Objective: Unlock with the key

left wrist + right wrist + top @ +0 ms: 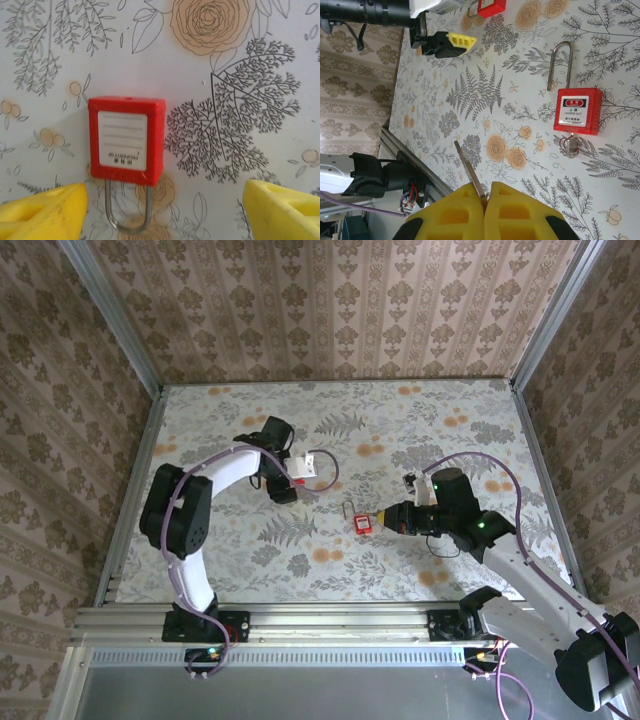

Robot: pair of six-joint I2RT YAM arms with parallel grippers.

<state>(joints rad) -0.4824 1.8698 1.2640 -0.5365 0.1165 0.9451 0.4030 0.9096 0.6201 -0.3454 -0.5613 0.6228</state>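
Observation:
A red padlock (126, 137) lies flat on the flowered table, its steel shackle (127, 210) pointing toward my left gripper (165, 212). That gripper is open, its yellow fingers (42, 210) wide on either side and short of the lock body. The top view shows the left gripper (292, 480) left of centre. A second red padlock (577, 111) lies near my right gripper (487, 192), with a small metal piece (571, 145) at its keyhole end. The right gripper is shut on the key (467, 165), whose blade sticks out between the pads, clear of that lock (362, 524).
Patterned walls enclose the table (330, 570) on three sides. A metal rail (320, 620) runs along the near edge with both arm bases. The right arm's purple cable (470, 458) loops above its wrist.

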